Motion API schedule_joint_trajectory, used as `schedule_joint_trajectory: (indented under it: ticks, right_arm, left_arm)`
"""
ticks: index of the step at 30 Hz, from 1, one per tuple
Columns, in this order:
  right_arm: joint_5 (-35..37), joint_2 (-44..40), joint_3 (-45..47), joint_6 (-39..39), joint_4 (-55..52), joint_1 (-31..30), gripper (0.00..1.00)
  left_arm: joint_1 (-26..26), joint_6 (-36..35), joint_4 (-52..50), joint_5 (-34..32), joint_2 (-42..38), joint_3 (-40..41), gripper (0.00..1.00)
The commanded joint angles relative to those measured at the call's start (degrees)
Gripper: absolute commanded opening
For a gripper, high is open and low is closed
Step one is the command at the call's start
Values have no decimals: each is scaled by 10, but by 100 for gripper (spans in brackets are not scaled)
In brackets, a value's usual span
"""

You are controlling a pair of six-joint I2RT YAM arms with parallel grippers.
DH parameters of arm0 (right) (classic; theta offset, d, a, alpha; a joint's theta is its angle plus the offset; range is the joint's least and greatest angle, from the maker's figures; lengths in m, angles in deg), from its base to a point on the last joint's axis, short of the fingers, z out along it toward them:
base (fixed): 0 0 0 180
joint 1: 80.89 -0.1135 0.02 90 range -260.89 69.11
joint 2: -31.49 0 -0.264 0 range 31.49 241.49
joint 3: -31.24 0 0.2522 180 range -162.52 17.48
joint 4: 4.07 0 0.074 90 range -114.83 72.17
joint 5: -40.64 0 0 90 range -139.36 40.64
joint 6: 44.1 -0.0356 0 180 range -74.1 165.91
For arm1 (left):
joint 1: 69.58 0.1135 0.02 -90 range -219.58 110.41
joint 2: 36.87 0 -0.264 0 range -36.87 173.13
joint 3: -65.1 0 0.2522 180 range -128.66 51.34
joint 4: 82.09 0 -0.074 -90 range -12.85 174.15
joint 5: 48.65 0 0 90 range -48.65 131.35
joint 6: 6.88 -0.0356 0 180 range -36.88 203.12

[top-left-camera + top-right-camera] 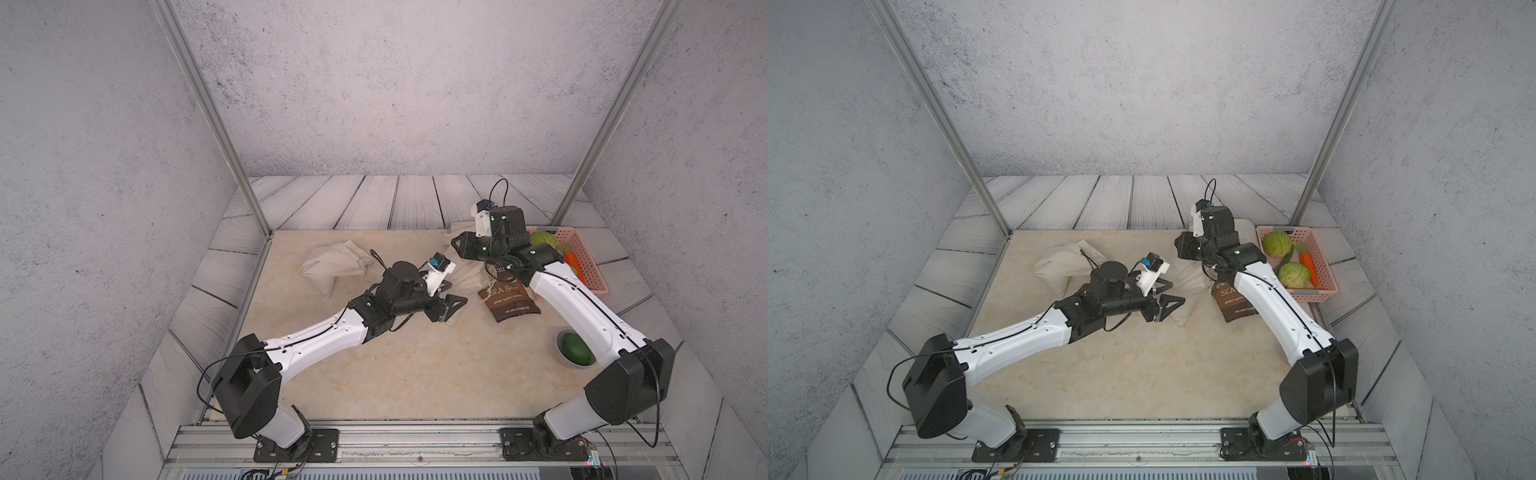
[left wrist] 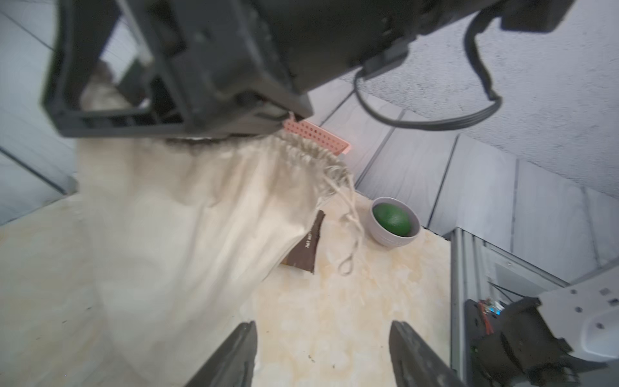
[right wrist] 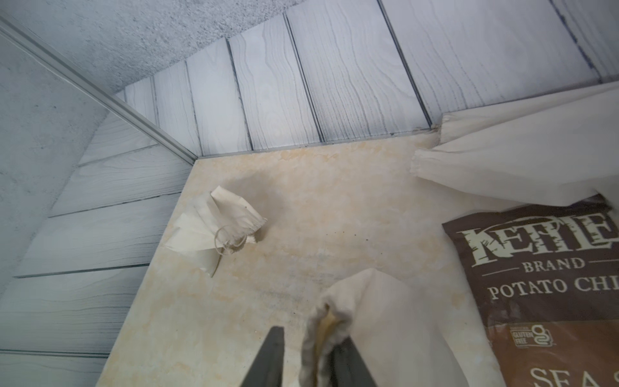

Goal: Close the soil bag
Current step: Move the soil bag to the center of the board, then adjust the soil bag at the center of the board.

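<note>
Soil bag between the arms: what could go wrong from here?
1. The right fingers stand apart around the rim of the soil bag, so the rim may slip out and the mouth may loosen.
2. The drawstring hangs free beside the chip bag; the open, empty left fingers may miss it or catch that bag.

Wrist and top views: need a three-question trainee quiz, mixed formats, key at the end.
1. Multiple choice: what sits in the grey bowl? A carrot; B avocado; C cabbage.
2. True or false: the left fingers are shut tight.
3. Short answer: in the right wrist view, what lies between the right fingers?
Key: 1 B. 2 False: they stand wide apart with nothing between them. 3 The gathered rim of a cloth bag.
</note>
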Motion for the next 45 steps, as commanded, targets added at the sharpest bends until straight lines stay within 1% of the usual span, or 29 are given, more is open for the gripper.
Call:
schedule_joint_trajectory:
  ticks: [1, 2, 8, 12, 16, 19, 20, 25, 28, 30, 33, 35, 37, 40, 45]
  right_arm:
    - [7, -7, -10, 34, -9, 2, 41]
    - [14, -12, -10, 43, -21, 2, 48]
    - [79, -68, 13, 78, -79, 17, 73]
    - [105, -126, 70, 89, -106, 53, 82]
    - [111, -197, 151, 70, -114, 120, 90]
    - [114, -260, 227, 53, -97, 148, 98]
    - [114, -278, 252, 46, -88, 154, 99]
    - [100, -345, 382, 8, -18, 198, 99]
    - [112, -366, 455, -13, 30, 222, 98]
    - [138, -367, 492, -20, 64, 236, 93]
    - [126, -344, 531, -32, 130, 271, 82]
    - [110, -324, 540, -36, 178, 280, 75]
    - [98, -305, 535, -33, 209, 282, 71]
    - [74, -275, 515, -19, 224, 283, 69]
    - [64, -231, 491, -7, 225, 284, 64]
  left_arm:
    - [8, 3, 33, -71, -22, 31, 70]
    - [13, 9, 36, -75, -25, 38, 71]
    - [19, 23, 44, -90, -37, 56, 74]
    - [23, 31, 44, -94, -37, 62, 76]
    - [23, 28, 41, -91, -35, 62, 78]
    - [24, 23, 37, -93, -31, 60, 80]
    - [24, 22, 33, -96, -28, 59, 80]
    - [25, 23, 21, -104, -19, 56, 82]
    - [25, 24, 18, -104, -17, 56, 83]
    - [25, 24, 17, -105, -16, 56, 83]
    - [25, 23, 17, -105, -12, 56, 83]
    - [26, 22, 16, -105, -11, 55, 83]
    - [26, 21, 13, -105, -10, 54, 84]
    - [26, 18, 12, -106, -11, 54, 84]
    - [27, 16, 10, -112, -10, 53, 87]
